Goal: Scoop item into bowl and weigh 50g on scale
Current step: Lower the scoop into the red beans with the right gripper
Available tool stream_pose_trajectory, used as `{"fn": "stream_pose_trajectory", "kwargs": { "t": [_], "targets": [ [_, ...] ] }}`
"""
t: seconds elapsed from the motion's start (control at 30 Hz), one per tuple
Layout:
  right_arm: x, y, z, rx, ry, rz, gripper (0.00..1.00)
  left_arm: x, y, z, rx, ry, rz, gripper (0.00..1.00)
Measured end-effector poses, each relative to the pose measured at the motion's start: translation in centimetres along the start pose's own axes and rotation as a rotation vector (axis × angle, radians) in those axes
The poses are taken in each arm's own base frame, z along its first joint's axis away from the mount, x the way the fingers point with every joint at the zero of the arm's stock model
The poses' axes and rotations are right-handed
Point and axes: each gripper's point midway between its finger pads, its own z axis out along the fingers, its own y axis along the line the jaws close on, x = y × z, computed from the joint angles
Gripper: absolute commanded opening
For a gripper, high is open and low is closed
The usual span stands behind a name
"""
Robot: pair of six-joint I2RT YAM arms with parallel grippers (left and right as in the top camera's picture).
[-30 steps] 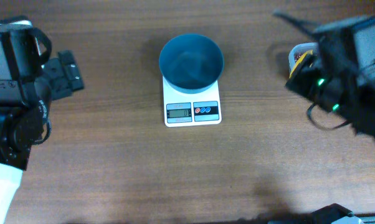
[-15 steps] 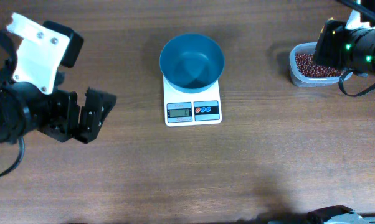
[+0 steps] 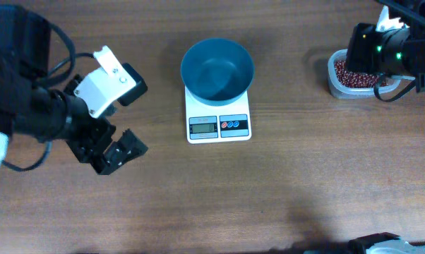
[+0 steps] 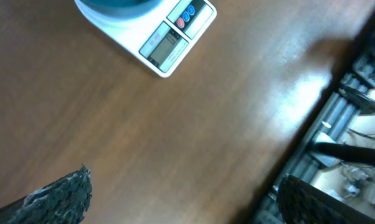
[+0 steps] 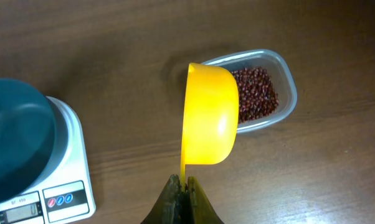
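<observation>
The teal-blue bowl sits on the white scale at the table's middle; both also show in the right wrist view, bowl and scale. Dark reddish-brown beans lie in a clear tub at the far right. My right gripper is shut on the handle of a yellow scoop held above the tub's left end. My left gripper is open and empty, left of the scale; its fingers frame bare table in the left wrist view, with the scale at the top.
The table's front edge with metal framing and cables shows at the right of the left wrist view. The right arm's body hangs over the tub.
My left arm has swung right and forward, towards the scale's left side. My right arm has shifted slightly back over the bean tub. Bowl and scale have not moved.
</observation>
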Motion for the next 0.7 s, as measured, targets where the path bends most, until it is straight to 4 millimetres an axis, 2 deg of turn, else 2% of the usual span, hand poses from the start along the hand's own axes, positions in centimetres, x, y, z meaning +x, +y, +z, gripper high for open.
{"fn": "stream_pose_trajectory", "kwargs": {
  "t": [0.1, 0.2, 0.27, 0.43, 0.7],
  "targets": [
    [0.0, 0.0, 0.0, 0.000, -0.001, -0.013, 0.04, 1.5, -0.6, 1.1, -0.010, -0.002, 0.016, 0.99],
    [-0.5, 0.2, 0.0, -0.006, -0.019, -0.010, 0.04, 1.5, -0.6, 0.1, -0.094, -0.045, 0.059, 0.99],
    [-0.8, 0.3, 0.0, -0.010, -0.033, -0.007, 0.04, 1.5, -0.4, 0.3, -0.101, -0.049, 0.063, 0.99],
    [-1.0, 0.3, 0.0, -0.012, -0.039, -0.025, 0.04, 2.8, 0.1, 3.0, -0.077, -0.025, 0.088, 0.99],
    [-0.9, 0.3, 0.0, -0.011, -0.035, -0.029, 0.04, 2.7, -0.3, 3.0, -0.054, -0.032, 0.084, 0.99]
  ]
}}
